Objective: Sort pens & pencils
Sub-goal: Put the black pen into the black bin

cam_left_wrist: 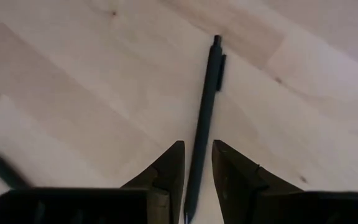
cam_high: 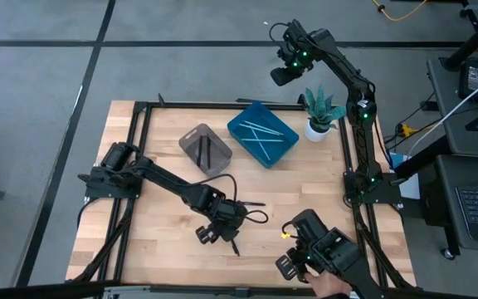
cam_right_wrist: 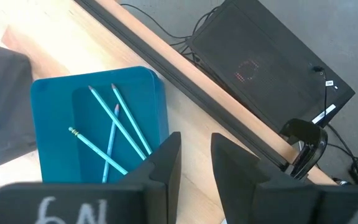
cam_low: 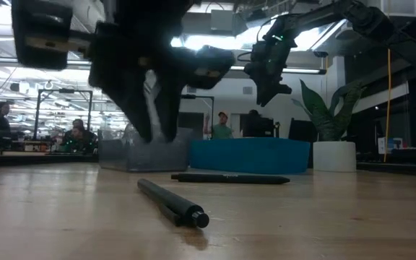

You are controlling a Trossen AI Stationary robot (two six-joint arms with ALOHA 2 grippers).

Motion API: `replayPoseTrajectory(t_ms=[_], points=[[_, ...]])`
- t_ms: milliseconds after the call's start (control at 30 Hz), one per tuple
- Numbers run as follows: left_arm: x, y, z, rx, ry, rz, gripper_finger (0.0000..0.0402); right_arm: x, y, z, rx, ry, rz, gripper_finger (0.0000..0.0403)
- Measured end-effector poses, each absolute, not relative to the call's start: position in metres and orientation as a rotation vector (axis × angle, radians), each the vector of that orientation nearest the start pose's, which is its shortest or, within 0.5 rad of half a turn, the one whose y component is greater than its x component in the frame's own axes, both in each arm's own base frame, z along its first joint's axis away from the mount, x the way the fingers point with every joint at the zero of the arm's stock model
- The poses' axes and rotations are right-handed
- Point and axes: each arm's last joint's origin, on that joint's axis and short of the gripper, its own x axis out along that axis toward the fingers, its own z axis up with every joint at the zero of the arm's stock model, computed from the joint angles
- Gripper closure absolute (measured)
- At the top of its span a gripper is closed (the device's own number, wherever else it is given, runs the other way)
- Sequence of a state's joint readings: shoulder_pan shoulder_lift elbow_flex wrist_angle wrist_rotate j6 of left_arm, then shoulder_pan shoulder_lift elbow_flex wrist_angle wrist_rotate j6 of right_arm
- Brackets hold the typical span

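A black pen lies flat on the wooden table, and my left gripper hangs open just above it, one finger on either side of its near part. The low view shows the fingers clear of the table, with that pen below them. A second black pen lies beside it, toward the far edge. The grey bin holds black sticks. The blue bin holds four light blue pencils. My right gripper waits open, high beyond the table's far edge.
A potted plant stands at the far right, beside the blue bin. A black frame rail runs along the far edge. A dark device sits near the table's near edge, right of centre. Bare wood lies between the bins and the pens.
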State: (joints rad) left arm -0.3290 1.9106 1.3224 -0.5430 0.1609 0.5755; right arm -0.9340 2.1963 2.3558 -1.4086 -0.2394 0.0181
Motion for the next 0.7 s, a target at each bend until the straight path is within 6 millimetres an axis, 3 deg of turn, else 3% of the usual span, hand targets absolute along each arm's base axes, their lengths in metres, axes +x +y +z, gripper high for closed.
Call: replayPoseTrajectory(t_ms=[700], points=[[0.371,-0.131,0.149,0.581,1.032,-0.8,0.0327,0.266,-0.348,0.325,0.718,1.052,-0.61,0.0313]])
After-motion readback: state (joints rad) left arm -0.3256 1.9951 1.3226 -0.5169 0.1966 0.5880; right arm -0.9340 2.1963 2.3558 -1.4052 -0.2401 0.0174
